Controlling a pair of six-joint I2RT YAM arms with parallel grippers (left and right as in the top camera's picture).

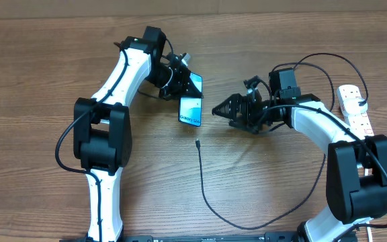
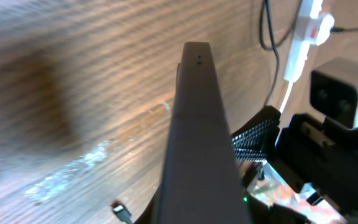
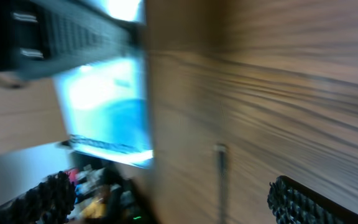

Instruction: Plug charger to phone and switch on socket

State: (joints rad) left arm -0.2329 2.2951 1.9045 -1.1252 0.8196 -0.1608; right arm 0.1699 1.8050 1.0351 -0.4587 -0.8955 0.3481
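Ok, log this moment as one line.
left jaws: shut on black turquoise-screen phone | right jaws: open, empty | thin black charger cable: unplugged

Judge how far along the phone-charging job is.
Done: the left gripper grips the phone. In hand: the right gripper, open and empty, points at the phone. Left: the charger lies unplugged on the table, its tip near the phone; the socket sits far right, untouched.

The phone (image 1: 190,111) is slim and black-edged, its light blue screen reading "Galaxy", and it is tilted up left of centre. The charger (image 1: 201,168) — a thin black cable — has its plug tip just near of the phone, apart from it, and sweeps near and right. The socket (image 1: 355,107) — white, with red switches — lies at the far right.
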